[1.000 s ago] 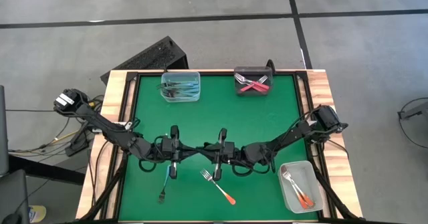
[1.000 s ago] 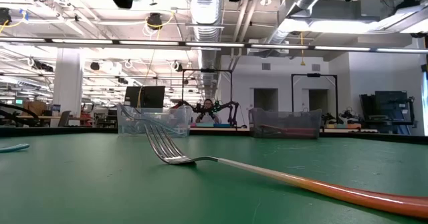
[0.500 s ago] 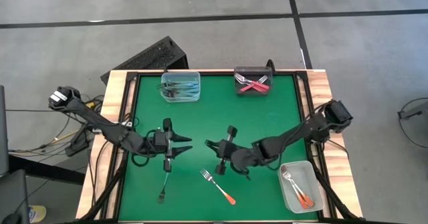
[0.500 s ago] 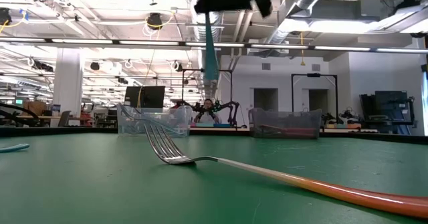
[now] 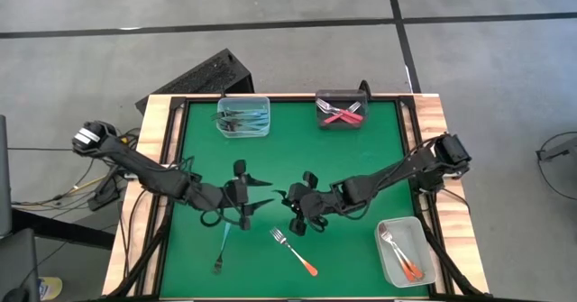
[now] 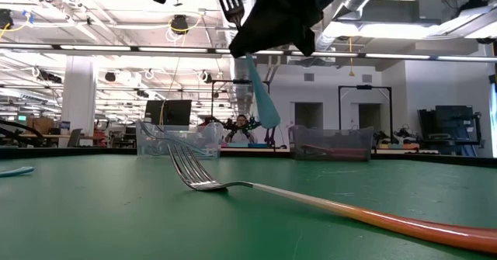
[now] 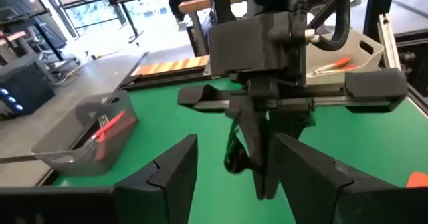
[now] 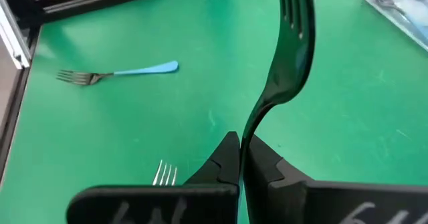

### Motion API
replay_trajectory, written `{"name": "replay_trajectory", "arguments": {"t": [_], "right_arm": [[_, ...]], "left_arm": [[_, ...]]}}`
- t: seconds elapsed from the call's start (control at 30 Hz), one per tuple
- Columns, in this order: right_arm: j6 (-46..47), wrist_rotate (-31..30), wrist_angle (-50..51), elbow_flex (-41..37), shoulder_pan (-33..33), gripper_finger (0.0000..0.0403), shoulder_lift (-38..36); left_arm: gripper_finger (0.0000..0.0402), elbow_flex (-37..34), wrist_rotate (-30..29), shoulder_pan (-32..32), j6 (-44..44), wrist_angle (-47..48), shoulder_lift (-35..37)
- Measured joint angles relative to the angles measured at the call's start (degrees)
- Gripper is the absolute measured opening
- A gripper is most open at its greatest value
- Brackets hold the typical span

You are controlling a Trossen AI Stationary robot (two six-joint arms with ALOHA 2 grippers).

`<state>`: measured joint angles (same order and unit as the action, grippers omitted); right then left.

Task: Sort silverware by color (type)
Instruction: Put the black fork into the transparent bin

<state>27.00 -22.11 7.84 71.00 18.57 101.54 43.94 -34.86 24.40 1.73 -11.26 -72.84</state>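
Since the right gripper [image 5: 300, 210] is clenched on a blue fork [image 6: 262, 101] just toward 5 o'clock of the table's middle, and the left gripper [image 5: 260, 194] faces it from 9 o'clock with its fingers spread wide, this looks like a hand-over.

To do it well, the left fingers [image 7: 175, 170] should probably close on the free handle below the right grip. The right should let go only once that hold is firm, or the fork drops. From there the blue tub [image 5: 263, 104] at 11 o'clock is the likely goal.

The fork's long axis stands near upright. In the low view its tines point up and its handle hangs down, the tip leaning a little sideways. It is clear of the mat.

Another blue fork [image 5: 221, 248] lies at 7 o'clock, and an orange fork [image 5: 295, 252] lies at 6.
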Motion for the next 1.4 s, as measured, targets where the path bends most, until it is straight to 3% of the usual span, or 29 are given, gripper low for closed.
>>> {"name": "replay_trajectory", "arguments": {"t": [0.2, 0.4, 0.63, 0.73, 0.87, 1.13, 1.4], "right_arm": [[1.48, 1.45, 0.47, 0.00, -0.02, 0.0017, 0.00], [1.52, 1.63, 0.53, 0.00, -0.19, 0.0018, 0.00], [1.47, 2.87, 0.49, 0.00, -0.59, 0.0019, 0.00], [1.83, 2.89, 0.11, 0.00, -0.40, 0.0024, 0.00], [3.43, 1.11, -1.04, -0.02, -0.24, 0.0051, 0.02], [6.43, -10.50, 1.61, -0.03, -0.11, 0.0132, -0.78], [7.67, -14.61, 5.63, -0.02, 1.85, 0.0183, -1.21]], "left_arm": [[0.0163, 2.04, 3.75, -2.24, 0.22, 1.46, -0.37], [0.0099, 2.05, 11.83, -3.95, -0.31, 4.17, -0.39], [0.0015, 2.04, 14.06, -4.89, -0.91, 3.40, -0.39], [0.0005, 2.05, 13.81, -5.05, -1.33, 3.41, -0.39], [0.0001, 2.10, 5.87, -4.92, -1.45, 4.73, -0.37], [0.0000, 1.97, -14.80, -6.93, -5.85, 11.90, -0.07], [0.0000, -8.16, -18.66, -13.09, -19.29, 10.44, 6.34]]}}
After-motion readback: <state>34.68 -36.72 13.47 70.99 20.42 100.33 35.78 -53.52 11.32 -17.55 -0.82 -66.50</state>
